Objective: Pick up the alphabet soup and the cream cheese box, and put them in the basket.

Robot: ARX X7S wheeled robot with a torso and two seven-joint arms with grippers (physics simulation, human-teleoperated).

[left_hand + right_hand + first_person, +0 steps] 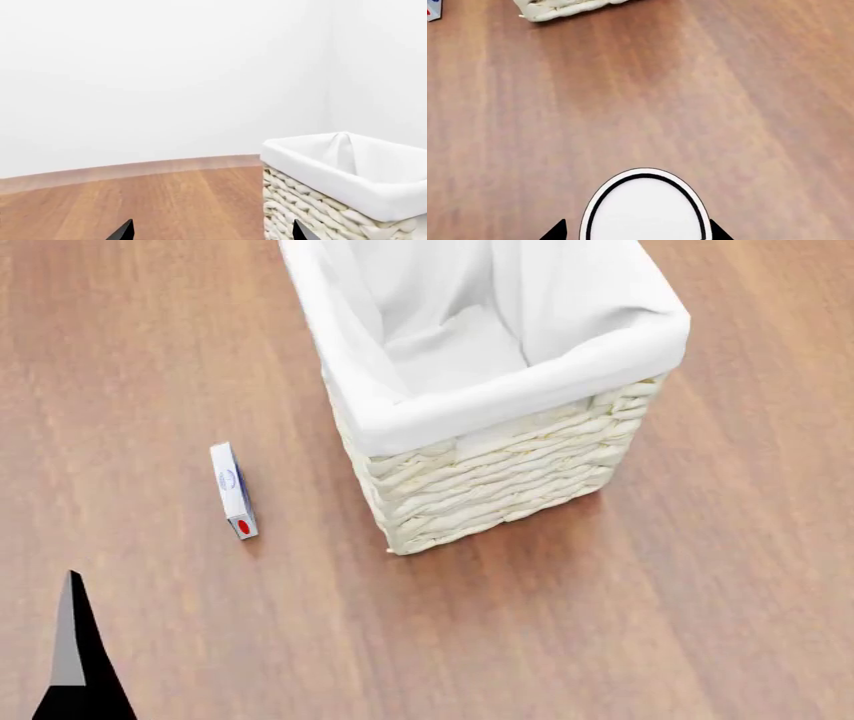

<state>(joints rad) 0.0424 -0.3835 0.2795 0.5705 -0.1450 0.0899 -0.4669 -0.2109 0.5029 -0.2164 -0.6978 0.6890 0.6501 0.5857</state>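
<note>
Gripping what I take to be the alphabet soup [646,207], my right tool [637,231] has its two dark tips either side of a pale oval lid with a dark ring; only that lid shows, no label, so the can's identity is my judgement. It hangs over bare wooden counter [694,100], and the basket's woven corner [564,7] lies well ahead of it, at the far edge of that wrist view.

My left tool [210,231] shows only two dark tips set wide apart with nothing between them, so it is open, with the basket's cloth rim just beyond one tip. From the head, one dark finger shows at the near left.

Farther out on the counter lies the cream cheese box [232,490], apart from the basket [481,475], to its left, red spot toward me. The basket's lining looks empty as far as I can see.

So I judge the step in hand is carrying the can. Next I must bring it forward, above the rim, then let go inside.
</note>
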